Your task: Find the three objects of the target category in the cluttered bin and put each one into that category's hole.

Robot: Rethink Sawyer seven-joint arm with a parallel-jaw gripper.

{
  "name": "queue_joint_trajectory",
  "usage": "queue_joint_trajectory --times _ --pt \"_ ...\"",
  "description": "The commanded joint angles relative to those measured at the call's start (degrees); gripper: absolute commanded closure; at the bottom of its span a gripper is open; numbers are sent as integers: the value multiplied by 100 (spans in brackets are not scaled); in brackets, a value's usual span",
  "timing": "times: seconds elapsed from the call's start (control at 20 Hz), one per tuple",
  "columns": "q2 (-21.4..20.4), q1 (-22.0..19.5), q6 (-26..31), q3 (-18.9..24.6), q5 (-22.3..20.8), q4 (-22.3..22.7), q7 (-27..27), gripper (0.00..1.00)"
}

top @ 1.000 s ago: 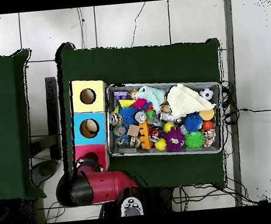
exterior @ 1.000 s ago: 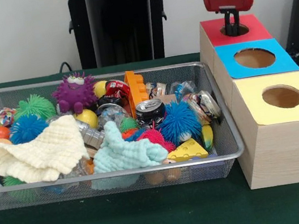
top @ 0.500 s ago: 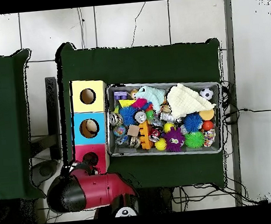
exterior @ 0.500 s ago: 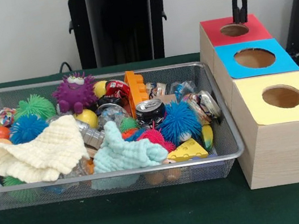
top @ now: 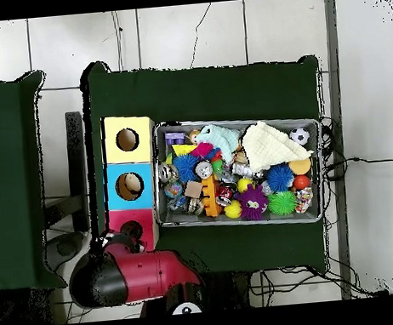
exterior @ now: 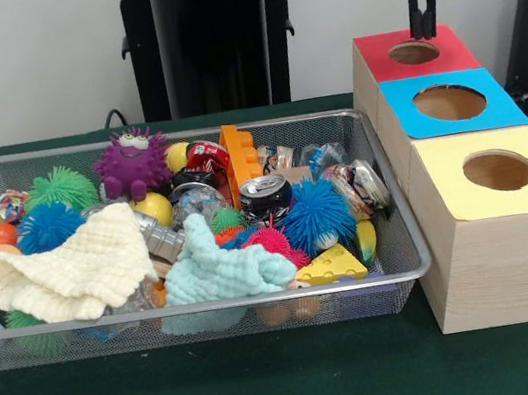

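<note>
The wire-mesh bin (exterior: pixel 392 237) holds spiky balls, a purple monster (exterior: pixel 131 162), crushed cans, two cloths and a cheese wedge (exterior: pixel 328 266). At three o'clock stand the red-topped box (exterior: pixel 374 55), blue-topped box (exterior: pixel 493 108) and yellow-topped box (exterior: pixel 467 199). The gripper (exterior: pixel 423 27) hangs above the red hole, fingers seemingly together, empty. Overhead adds floor tiles (top: pixel 180 34). No label is legible.

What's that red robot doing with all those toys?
The robot's hand hangs just above the hole in the red-topped box, and nothing shows in it. The wire bin beside the boxes is full of spiky balls, cloths, cans and toys. The blue-topped box and yellow-topped box sit beside the red one.
</note>
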Motion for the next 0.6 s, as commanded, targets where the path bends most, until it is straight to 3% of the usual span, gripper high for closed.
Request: queue_joint_trajectory --times 0.05,0.6 --pt "51 -322 519 312 20 -279 364 100" --pt "-141 -715 1276 222 -423 -726 -280 100"
